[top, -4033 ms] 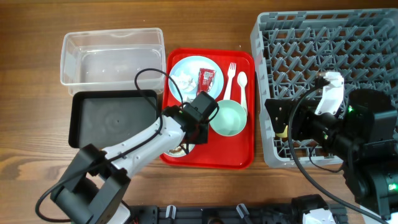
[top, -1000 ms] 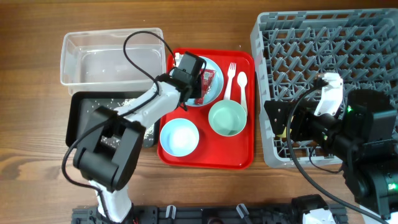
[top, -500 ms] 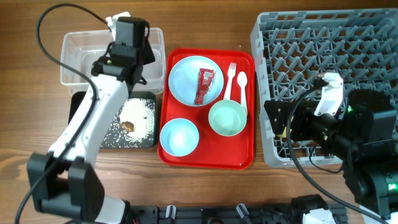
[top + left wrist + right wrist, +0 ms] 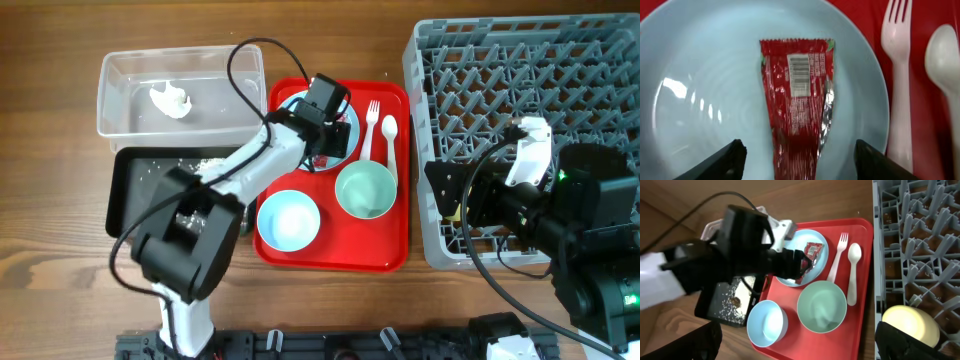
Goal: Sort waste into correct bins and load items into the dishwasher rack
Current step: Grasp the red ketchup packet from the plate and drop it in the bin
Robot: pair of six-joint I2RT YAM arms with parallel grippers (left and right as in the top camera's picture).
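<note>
My left gripper [image 4: 325, 112] hovers over the pale blue plate [image 4: 345, 140], open, fingers on either side of the red foil sachet [image 4: 797, 100] without touching it [image 4: 800, 165]. A crumpled white tissue [image 4: 170, 100] lies in the clear tub [image 4: 125, 70]. Rice grains and a brown lump [image 4: 732, 301] lie in the black tray [image 4: 130, 190]. The small blue bowl [image 4: 288, 220] and mint bowl [image 4: 365, 190] stand empty. The white fork [image 4: 372, 125] and spoon [image 4: 390, 135] lie beside the plate. My right gripper [image 4: 800, 345] is open above the grey rack's [image 4: 530, 80] front left, near the yellow cup [image 4: 910, 325].
The plate, bowls, fork and spoon all rest on a red serving tray [image 4: 330, 255] between the bins and the rack. The left arm [image 4: 250, 165] stretches across the black tray and the red tray's left edge. Bare wooden table lies in front.
My left arm has swung from over the clear tub to above the plate. The tissue now lies in the tub. The right arm has not moved.
</note>
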